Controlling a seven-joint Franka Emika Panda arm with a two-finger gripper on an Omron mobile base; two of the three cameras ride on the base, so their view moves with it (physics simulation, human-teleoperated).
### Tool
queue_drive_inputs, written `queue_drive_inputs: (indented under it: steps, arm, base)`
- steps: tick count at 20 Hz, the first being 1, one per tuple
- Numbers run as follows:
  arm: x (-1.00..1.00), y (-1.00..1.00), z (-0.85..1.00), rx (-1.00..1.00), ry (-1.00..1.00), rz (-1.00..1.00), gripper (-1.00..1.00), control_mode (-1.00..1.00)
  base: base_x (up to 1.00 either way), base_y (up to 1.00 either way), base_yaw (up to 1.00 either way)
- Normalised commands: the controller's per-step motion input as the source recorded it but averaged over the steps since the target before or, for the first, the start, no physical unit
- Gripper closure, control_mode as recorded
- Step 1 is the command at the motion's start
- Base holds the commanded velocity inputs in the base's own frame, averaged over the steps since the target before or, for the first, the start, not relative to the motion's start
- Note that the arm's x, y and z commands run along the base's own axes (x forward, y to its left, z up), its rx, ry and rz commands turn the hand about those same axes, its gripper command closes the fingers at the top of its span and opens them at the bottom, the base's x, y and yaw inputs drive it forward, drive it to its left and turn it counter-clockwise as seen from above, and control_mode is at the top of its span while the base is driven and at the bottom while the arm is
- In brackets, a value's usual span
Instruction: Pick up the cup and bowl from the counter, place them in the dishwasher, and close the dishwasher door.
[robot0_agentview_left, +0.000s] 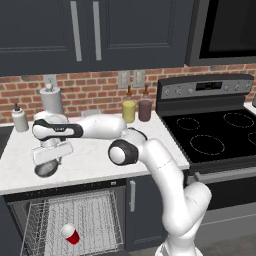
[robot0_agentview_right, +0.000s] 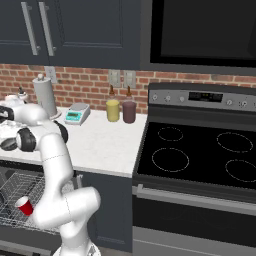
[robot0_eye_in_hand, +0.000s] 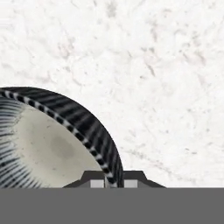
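The small shallow dark-striped bowl (robot0_eye_in_hand: 48, 144) with a cream inside is right at the hand now: the two-finger gripper (robot0_eye_in_hand: 113, 180) pinches its rim, one dark fingertip (robot0_eye_in_hand: 97, 180) inside the wall and the other outside, jaws nearly together on that thin edge. A rim pinch makes sense here, since the bowl looks too wide to straddle whole. In the left base view the bowl (robot0_agentview_left: 46, 168) sits under the hand at the front left of the white marble-look counter (robot0_agentview_left: 95, 160), just above the open dishwasher (robot0_agentview_left: 70, 220); whether it is lifted clear of the slab I cannot tell. Below, the light grey wire rack (robot0_agentview_left: 95, 215) already holds the small red tapered cup (robot0_agentview_left: 70, 233), standing mouth up, leaning a little, with its white mouth showing. My read: cup done, bowl next, then a short drop into the rack.
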Motion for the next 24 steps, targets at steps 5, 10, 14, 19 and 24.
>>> queue_drive_inputs:
  steps: [5,10,14,19,24]
  arm:
    - [-0.79,-0.02,-0.03,0.01,-0.04,0.05,1.0,-1.0]
    - [-0.71,-0.08,0.0,0.07,-0.11,0.06,1.0,-1.0]
    - [-0.7,-0.15,0.0,0.1,-0.08,0.05,1.0,-1.0]
    - [-0.88,-0.29,0.0,0.13,-0.11,0.0,1.0,-1.0]
    - [-0.61,-0.48,0.07,0.16,-0.13,0.0,1.0,-1.0]
  base:
    - [0.0,0.0,0.0]
    - [0.0,0.0,0.0]
    - [0.0,0.0,0.0]
    - [0.0,0.0,0.0]
    - [0.0,0.0,0.0]
